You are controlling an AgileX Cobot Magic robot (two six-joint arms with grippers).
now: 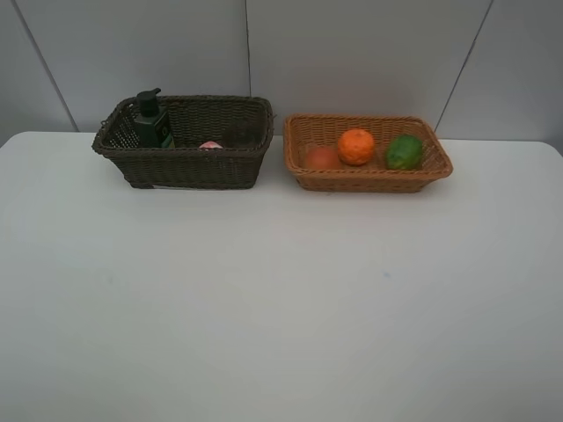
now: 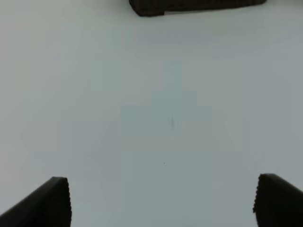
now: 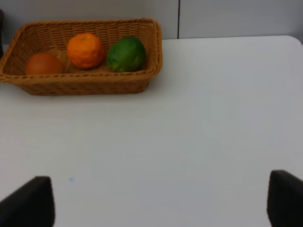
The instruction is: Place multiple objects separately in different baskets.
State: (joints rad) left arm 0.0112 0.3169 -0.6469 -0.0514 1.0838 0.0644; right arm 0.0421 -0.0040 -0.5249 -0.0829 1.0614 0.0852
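White table (image 1: pixel 264 308) against a pale grey panelled wall (image 1: pixel 352 53), thin dark seams.

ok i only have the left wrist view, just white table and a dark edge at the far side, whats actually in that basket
Observer: The dark brown basket holds a dark green pump bottle, standing upright at its left end.
Operator: anything else in there
Observer: A bit of something pink shows just above the front rim; the rest is hidden.
Operator: where did the fruit go
Observer: All three sit in the orange-brown basket on the right: red-orange fruit, orange, green fruit, in a row.
Operator: right gripper holding anything
Observer: No, the right gripper is open over bare table.
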